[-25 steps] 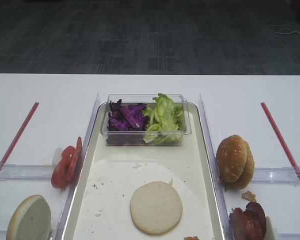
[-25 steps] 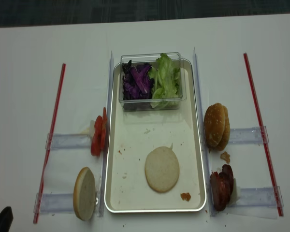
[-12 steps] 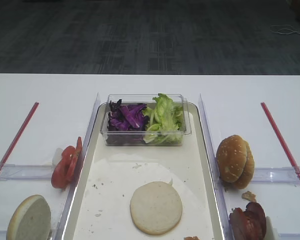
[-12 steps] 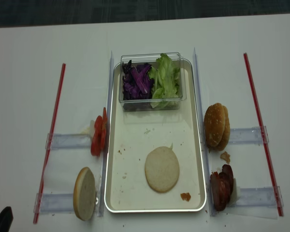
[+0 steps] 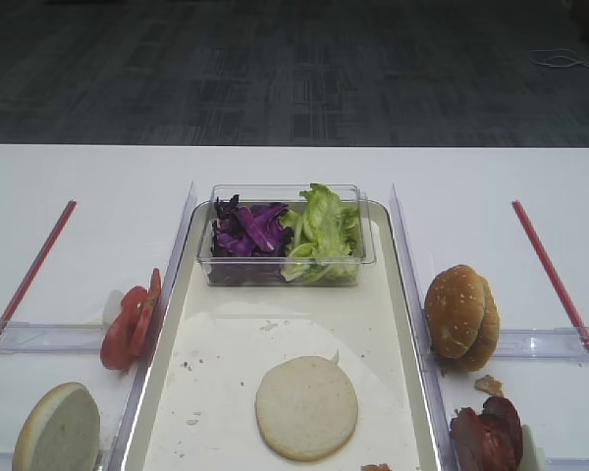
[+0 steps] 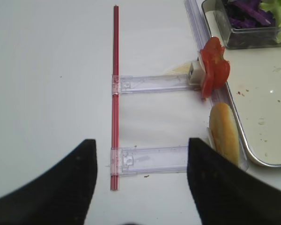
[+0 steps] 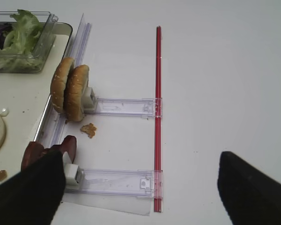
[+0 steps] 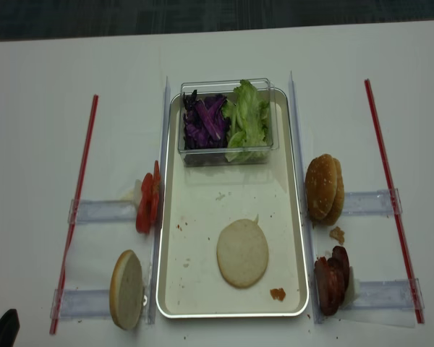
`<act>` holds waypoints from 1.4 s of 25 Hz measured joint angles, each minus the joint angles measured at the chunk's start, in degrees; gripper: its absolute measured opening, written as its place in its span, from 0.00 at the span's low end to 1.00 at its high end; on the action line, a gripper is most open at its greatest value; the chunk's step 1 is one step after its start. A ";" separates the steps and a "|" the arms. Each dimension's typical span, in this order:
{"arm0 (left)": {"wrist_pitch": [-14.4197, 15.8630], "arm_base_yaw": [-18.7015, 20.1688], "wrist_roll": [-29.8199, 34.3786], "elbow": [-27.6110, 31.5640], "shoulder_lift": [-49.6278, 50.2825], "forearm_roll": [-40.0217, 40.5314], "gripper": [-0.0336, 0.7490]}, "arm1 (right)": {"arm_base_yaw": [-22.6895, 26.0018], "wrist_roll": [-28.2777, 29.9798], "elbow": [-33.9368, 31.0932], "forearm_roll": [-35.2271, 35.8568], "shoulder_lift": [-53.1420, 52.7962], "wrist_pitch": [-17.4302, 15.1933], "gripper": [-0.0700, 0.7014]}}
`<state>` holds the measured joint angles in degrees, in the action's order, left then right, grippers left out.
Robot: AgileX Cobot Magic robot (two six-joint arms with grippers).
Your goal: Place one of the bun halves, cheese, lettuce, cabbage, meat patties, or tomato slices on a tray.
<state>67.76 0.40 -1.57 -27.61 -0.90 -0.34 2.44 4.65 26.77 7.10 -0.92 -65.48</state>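
A pale cream bun half (image 5: 306,407) (image 8: 242,253) lies flat on the cream-white tray (image 5: 226,339) (image 8: 202,217). Another bun half (image 8: 126,289) (image 6: 223,132) stands on edge left of the tray. Tomato slices (image 5: 130,319) (image 6: 213,68) stand beside it. Cabbage (image 5: 247,231) and lettuce (image 5: 322,234) fill a clear box. Meat patties (image 8: 330,280) (image 7: 42,150) stand right of the tray. Cheese is out of view. My left gripper (image 6: 141,187) hangs open over bare table left of the tray. Open too, my right gripper (image 7: 140,192) is over the table right of the patties.
Two sesame buns (image 5: 461,316) (image 7: 70,93) stand on edge right of the tray. Clear plastic holders (image 6: 150,84) (image 7: 122,107) and red rods (image 6: 115,93) (image 7: 157,117) lie on both sides. Crumbs (image 8: 277,293) dot the tray.
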 joint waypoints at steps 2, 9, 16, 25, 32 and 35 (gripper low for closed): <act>0.00 0.00 0.00 0.00 0.00 0.00 0.55 | 0.00 0.00 0.00 0.00 0.00 0.00 0.98; 0.00 0.00 0.00 0.00 0.00 0.00 0.55 | 0.00 0.00 0.00 0.00 0.00 0.00 0.98; 0.00 0.00 0.00 0.00 0.00 0.00 0.55 | 0.00 0.00 0.00 0.00 0.00 0.00 0.98; 0.00 0.00 0.00 0.00 0.00 0.00 0.55 | 0.00 0.00 0.00 0.00 0.00 0.00 0.98; 0.00 0.00 0.00 0.00 0.00 0.00 0.55 | 0.00 0.00 0.00 0.00 0.00 0.00 0.98; 0.00 0.00 0.00 0.00 0.00 0.00 0.55 | 0.00 -0.10 0.00 0.00 0.00 0.00 0.98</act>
<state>67.76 0.40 -1.57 -27.61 -0.90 -0.34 2.44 4.55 26.77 7.10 -0.92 -65.48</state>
